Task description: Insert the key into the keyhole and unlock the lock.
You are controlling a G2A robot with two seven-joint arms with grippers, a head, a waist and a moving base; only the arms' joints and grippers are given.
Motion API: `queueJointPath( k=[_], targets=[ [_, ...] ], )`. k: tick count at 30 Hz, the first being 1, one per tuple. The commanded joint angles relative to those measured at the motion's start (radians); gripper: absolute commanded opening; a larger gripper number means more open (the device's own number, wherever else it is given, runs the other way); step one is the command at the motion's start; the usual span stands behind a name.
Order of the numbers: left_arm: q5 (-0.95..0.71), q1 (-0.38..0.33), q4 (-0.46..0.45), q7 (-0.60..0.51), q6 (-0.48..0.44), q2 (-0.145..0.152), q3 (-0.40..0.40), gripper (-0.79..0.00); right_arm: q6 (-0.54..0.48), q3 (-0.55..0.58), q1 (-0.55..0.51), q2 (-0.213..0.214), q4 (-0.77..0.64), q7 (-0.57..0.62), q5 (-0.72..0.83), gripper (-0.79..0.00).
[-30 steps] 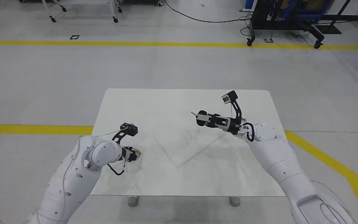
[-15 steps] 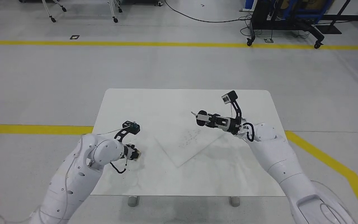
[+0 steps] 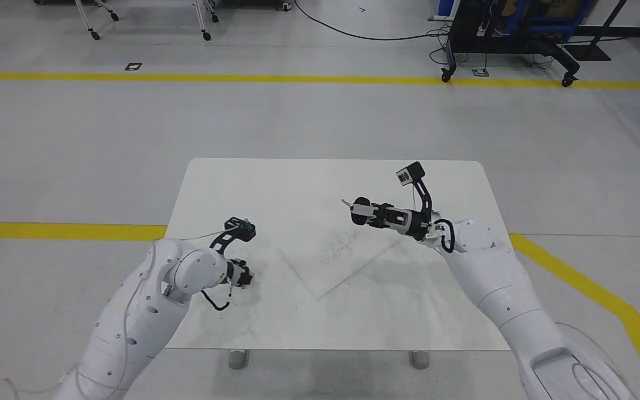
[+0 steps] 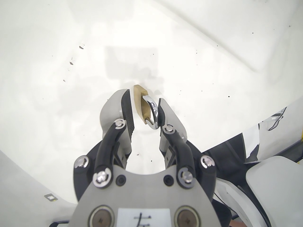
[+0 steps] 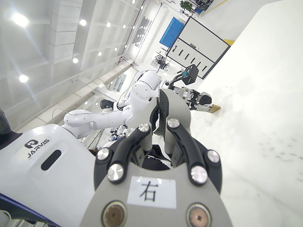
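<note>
**Padlock Not Yet Gripped, Key Waiting**

The left end effector [image 4: 144, 101] is closing on the brass padlock [image 4: 139, 105] between its pads and has shifted slightly inward over the desk [image 3: 300, 185]. The right end effector [image 3: 356, 209] is staying put, pinched on the key [image 3: 346, 203] at its tip. The two are well apart, so insertion is still pending.

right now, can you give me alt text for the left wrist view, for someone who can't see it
The left gripper, seen from close behind, is closing on a brass padlock with a silver shackle, turned edge-on. Behind it is a white table flecked with dark specks.
</note>
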Motion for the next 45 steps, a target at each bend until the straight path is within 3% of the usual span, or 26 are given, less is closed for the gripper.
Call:
queueJointPath(
  k=[1, 4, 6, 8, 17, 22, 26, 29, 31, 34, 38, 45],
  targets=[
    [0.0, 0.0, 0.0, 0.0, 0.0, 0.0, 0.0, -0.597, 0.0, 0.0, 0.0, 0.0, 0.0, 0.0, 0.0, -0.785],
    [-0.004, 0.002, -0.002, -0.001, 0.0, 0.001, -0.003, -0.606, 0.0, 0.0, 0.0, 0.0, 0.0, 0.0, 0.0, -0.785],
    [-0.004, 0.005, -0.002, 0.0, 0.0, 0.002, -0.006, -0.656, 0.0, 0.0, 0.0, 0.0, 0.0, 0.0, 0.0, -0.785],
    [-0.001, 0.008, 0.0, -0.001, 0.003, 0.003, -0.009, -0.785, 0.0, 0.0, 0.0, 0.0, 0.0, 0.0, 0.0, -0.785],
    [0.006, 0.021, -0.004, -0.011, 0.012, 0.008, -0.025, -0.785, 0.0, 0.0, 0.0, 0.0, 0.0, 0.0, 0.0, -0.785],
    [-0.052, 0.031, -0.012, 0.086, -0.022, 0.008, -0.055, -0.785, 0.0, 0.0, 0.0, 0.0, 0.0, 0.0, 0.0, -0.785],
    [-0.327, 0.027, 0.068, 0.329, -0.149, -0.001, -0.141, -0.785, 0.0, 0.0, 0.0, 0.0, 0.0, 0.0, 0.0, -0.785],
    [-0.703, 0.024, 0.194, 0.452, -0.37, -0.022, -0.154, -0.785, 0.0, 0.0, 0.0, 0.0, 0.0, 0.0, 0.0, -0.785],
    [-0.947, -0.002, 0.293, 0.426, -0.489, -0.039, -0.129, -0.785, 0.0, 0.0, 0.0, 0.0, 0.0, 0.0, 0.0, -0.785],
    [-1.197, -0.073, 0.435, 0.315, -0.588, -0.066, -0.062, -0.785, 0.0, 0.0, 0.0, 0.0, 0.0, 0.0, 0.0, -0.785],
    [-1.433, -0.155, 0.583, 0.17, -0.643, -0.108, 0.029, -0.785, 0.019, -0.005, -0.01, -0.001, -0.024, -0.032, -0.028, -0.785],
    [-1.419, -0.249, 0.665, 0.112, -0.605, -0.143, 0.139, -0.785, 0.045, -0.051, 0.019, -0.025, -0.025, -0.063, 0.021, -0.785]
  ],
)
